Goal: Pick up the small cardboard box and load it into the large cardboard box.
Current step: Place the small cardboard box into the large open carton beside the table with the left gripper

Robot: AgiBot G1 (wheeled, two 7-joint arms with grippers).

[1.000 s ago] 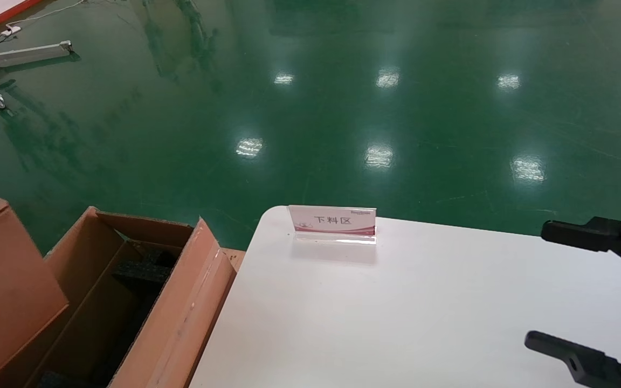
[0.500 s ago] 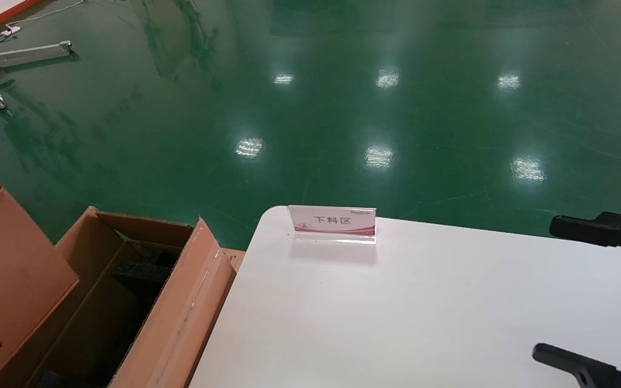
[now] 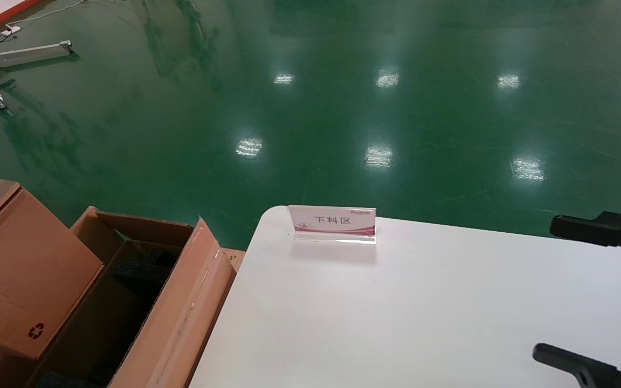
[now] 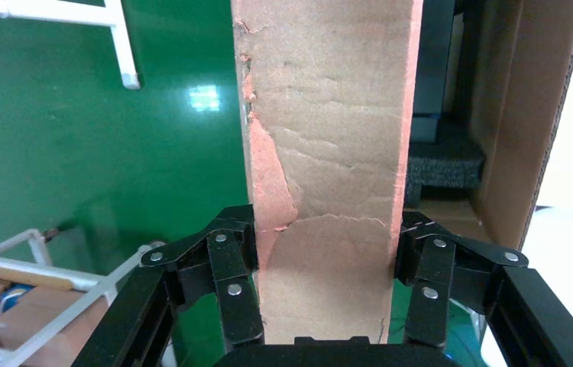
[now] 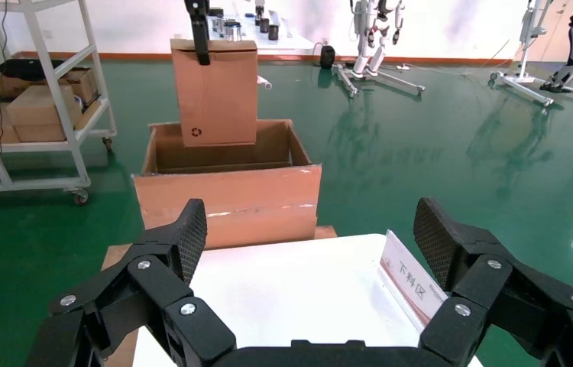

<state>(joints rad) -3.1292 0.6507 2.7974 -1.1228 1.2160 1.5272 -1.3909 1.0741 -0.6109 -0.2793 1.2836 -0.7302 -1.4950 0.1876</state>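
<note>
The small cardboard box (image 3: 25, 280), orange-brown with a black recycling symbol (image 3: 35, 330), hangs tilted over the left side of the large cardboard box (image 3: 181, 302). My left gripper (image 4: 328, 245) is shut on the small box (image 4: 329, 153), with one finger on each side face. The large box's wall (image 4: 532, 115) and its black foam pad (image 4: 444, 160) lie beyond it. In the right wrist view the small box (image 5: 216, 92) hangs upright, its lower edge at the large box's (image 5: 226, 195) open top. My right gripper (image 3: 580, 293) is open and empty over the table's right side; it also shows in its own wrist view (image 5: 310, 237).
A white table (image 3: 423, 312) stands right of the large box, with a small acrylic sign (image 3: 332, 221) at its far edge. Green floor lies all around. A white shelf rack with cartons (image 5: 31, 99) stands beyond the large box in the right wrist view.
The small box has moved right and further into view, now overlapping the large box's left flap. The right gripper opened wider, then stayed still.
</note>
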